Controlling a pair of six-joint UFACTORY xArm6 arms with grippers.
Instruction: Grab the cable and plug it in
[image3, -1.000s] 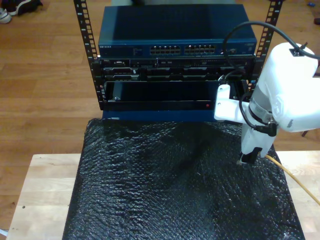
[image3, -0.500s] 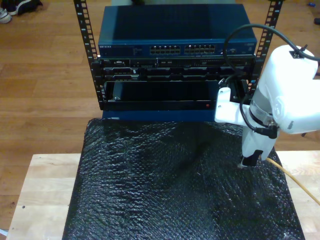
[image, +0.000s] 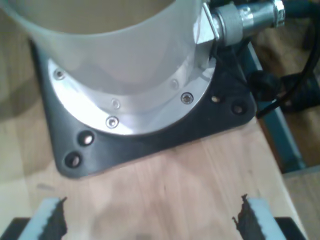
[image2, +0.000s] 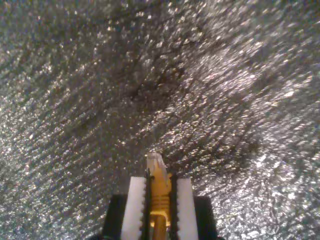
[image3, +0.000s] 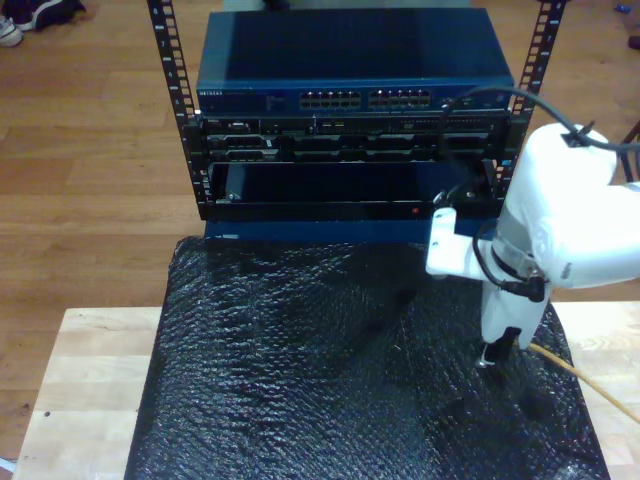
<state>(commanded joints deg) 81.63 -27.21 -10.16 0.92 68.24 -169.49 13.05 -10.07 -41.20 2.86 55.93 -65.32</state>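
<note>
My second end effector (image2: 157, 200) was clamped on the cable (image2: 159, 192), its ribbed white pads (image2: 134, 210) pressing the yellow-orange boot on both sides while the small clear plug poked out past them, just above the crinkled, glossy black wrap (image2: 150, 75). In the exterior view that end effector (image3: 492, 355) hung at about 4 o'clock over the wrap, and the thin cable (image3: 585, 380) trailed away toward 4 o'clock. The blue switch (image3: 350, 65) sat in the rack at 12 o'clock. My first end effector (image: 150, 220) stood wide, empty, over the pale wooden tabletop (image: 190, 185) beside a round metal base (image: 125, 100).
</note>
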